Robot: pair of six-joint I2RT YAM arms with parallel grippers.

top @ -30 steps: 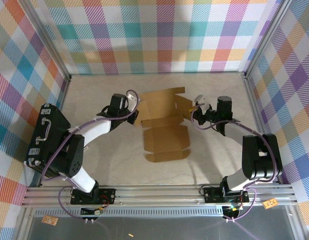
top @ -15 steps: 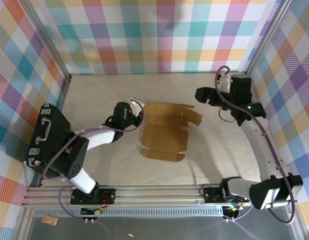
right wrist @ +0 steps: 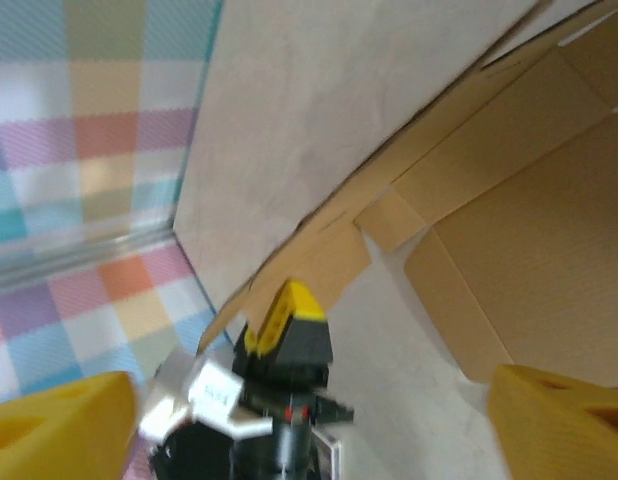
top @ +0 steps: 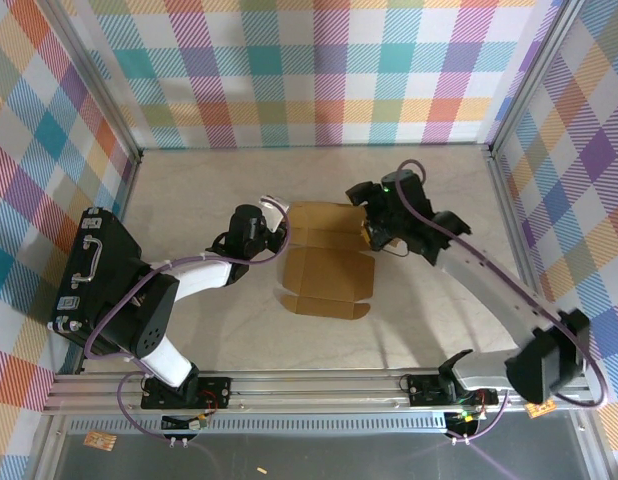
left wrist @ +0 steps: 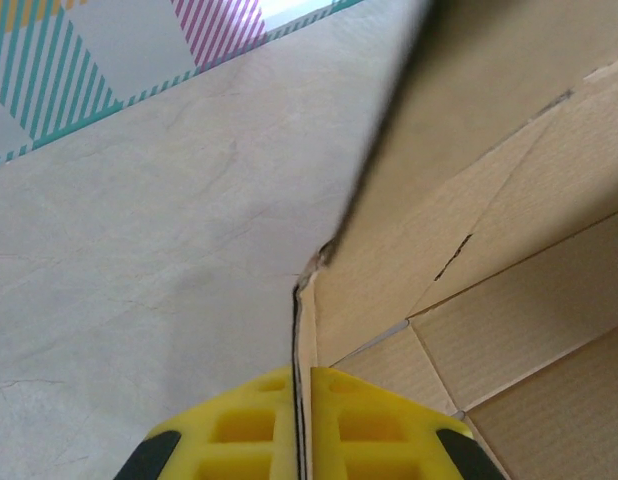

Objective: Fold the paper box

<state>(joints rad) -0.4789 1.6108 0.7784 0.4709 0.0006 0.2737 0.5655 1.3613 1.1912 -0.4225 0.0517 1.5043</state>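
Your right hand [top: 371,230] has swung in from the counter's 2 o'clock corner, where it hung half a second ago, and now sits at the 2 o'clock corner of the paper box [top: 324,265]. The flap that lay spread toward 3 o'clock back then still reaches out that way. Your left hand [top: 275,236] has kept its place at the box's 10 o'clock edge.

The box lies partly unfolded near the middle of the counter [top: 189,190], with its scalloped flap toward 6 o'clock.

From the left wrist, you see the yellow fingers [left wrist: 244,435] pressed together on a thin edge of the cardboard, which stands between them like a blade. The brown panels open out toward 3 o'clock.

From the right wrist, that hand is spread wide, with one yellow finger [right wrist: 559,420] at each lower corner. The cardboard lies beyond at 1 o'clock, and the left hand shows between the fingers.

A black case [top: 89,270] sits at the counter's 9 o'clock edge, well apart from the box.
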